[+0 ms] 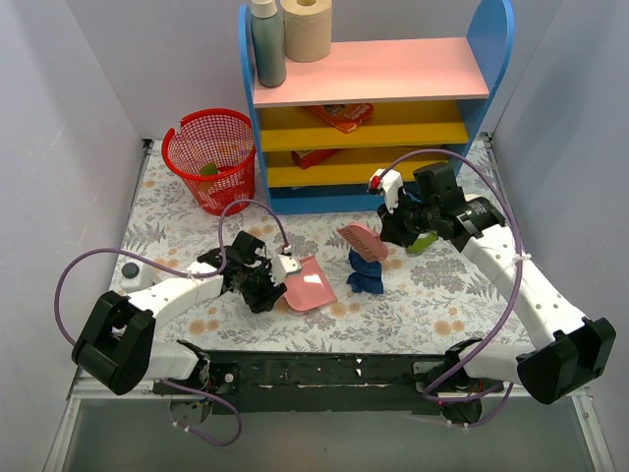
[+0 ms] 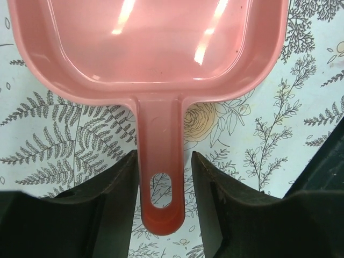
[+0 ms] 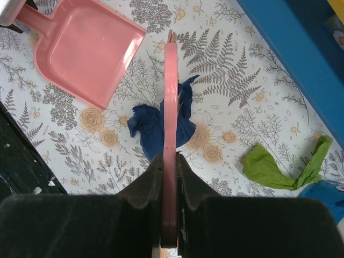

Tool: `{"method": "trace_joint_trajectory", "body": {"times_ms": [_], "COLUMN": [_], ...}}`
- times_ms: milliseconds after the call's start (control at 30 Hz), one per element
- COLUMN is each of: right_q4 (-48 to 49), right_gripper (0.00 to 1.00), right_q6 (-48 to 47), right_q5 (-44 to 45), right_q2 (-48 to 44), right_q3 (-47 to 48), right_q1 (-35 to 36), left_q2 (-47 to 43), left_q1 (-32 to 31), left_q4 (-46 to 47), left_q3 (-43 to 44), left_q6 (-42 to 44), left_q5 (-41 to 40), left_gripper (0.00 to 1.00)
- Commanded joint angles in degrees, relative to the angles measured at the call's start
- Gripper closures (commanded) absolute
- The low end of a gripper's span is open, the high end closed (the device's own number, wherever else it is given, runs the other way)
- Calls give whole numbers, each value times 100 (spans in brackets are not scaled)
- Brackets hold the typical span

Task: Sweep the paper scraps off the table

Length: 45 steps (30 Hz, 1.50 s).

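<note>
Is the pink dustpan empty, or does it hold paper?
Empty: the dustpan shows only bare pink plastic; the blue scrap lies outside it.

Blue scrap point(image 3: 146, 126), green scrap point(image 3: 269, 169) on table point(image 3: 226, 80)

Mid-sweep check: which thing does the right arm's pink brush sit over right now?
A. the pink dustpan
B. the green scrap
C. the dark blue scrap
C: in the right wrist view the pink brush runs edge-on across the dark blue scrap, while the green scrap lies off to one side and the dustpan sits apart from it.
</note>
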Motion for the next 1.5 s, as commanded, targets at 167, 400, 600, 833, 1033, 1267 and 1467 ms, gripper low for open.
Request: {"method": "trace_joint_trajectory", "body": {"times_ms": [167, 400, 600, 833, 1033, 1267, 1467], "right_q4": [-7, -77, -217, 353, 705, 802, 618], "right_gripper": [99, 99, 99, 99, 99, 99, 99], "right_q6": [-17, 174, 441, -51, -315, -447, -88], "right_q5": [-52, 332, 1501, 3382, 3823, 3930, 2972], "right_q2": [205, 126, 257, 302, 504, 767, 838], "right_q3": [471, 454, 515, 331, 419, 50, -74], "right_q1": [-35, -78, -966, -967, -967, -967, -940], "left_q2": [-164, -260, -489, -367, 125, 548, 697], "left_q1": [-13, -5, -22, -66, -154, -242, -356], "left_q4": [413, -43, -1133, -1819, -1943, -1759, -1706], "left_q3": [-271, -17, 729, 1047, 1231, 1495, 1504], "left_q6": [4, 4, 223, 566, 566, 399, 391], "left_q5": [273, 282, 142, -131, -254, -263, -298], "left_gripper": [65, 85, 97, 100, 100, 100, 100]}}
